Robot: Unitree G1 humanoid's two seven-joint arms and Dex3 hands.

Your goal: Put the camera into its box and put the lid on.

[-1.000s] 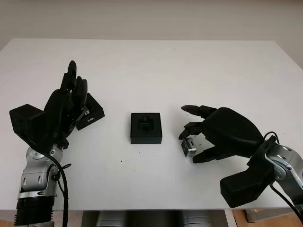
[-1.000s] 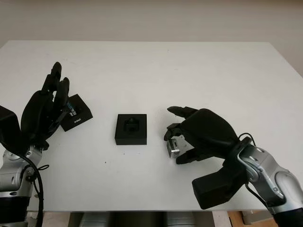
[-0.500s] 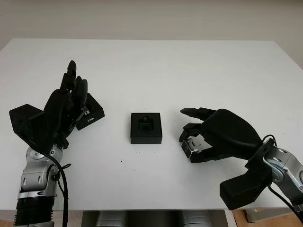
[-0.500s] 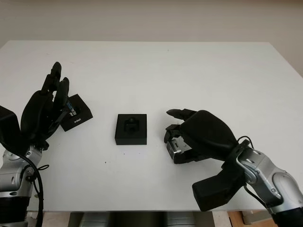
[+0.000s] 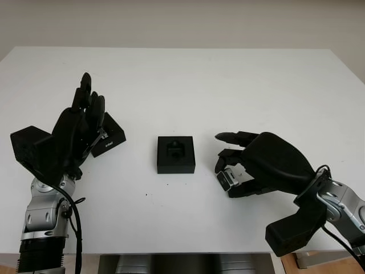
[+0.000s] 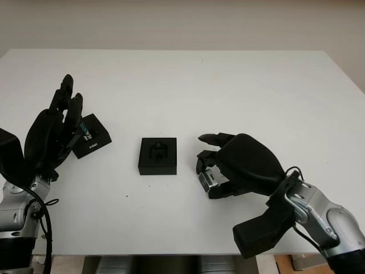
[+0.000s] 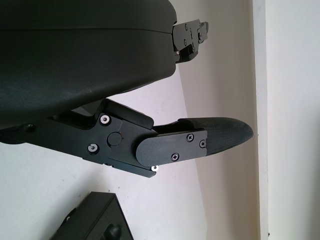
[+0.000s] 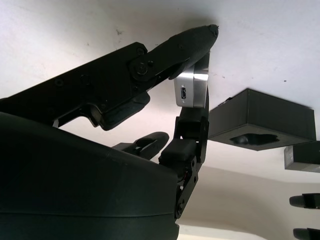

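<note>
Right hand [image 5: 251,168] drew camera [image 5: 227,178] boxward; lid [image 5: 109,138] "intel"

The camera [image 8: 191,88] is a small silver block with a port slot on one narrow face, pinched between the fingers of the right hand [image 5: 239,171] just above the white table, to the right of the box. The box [image 5: 176,154] is a low black square tray sitting flat and open at the table's centre, with a dark moulded recess in its top. The lid [image 6: 91,136], a black square piece with pale lettering on its side, lies well to the left, seemingly flat, partly hidden behind the left hand [image 5: 77,128].
</note>
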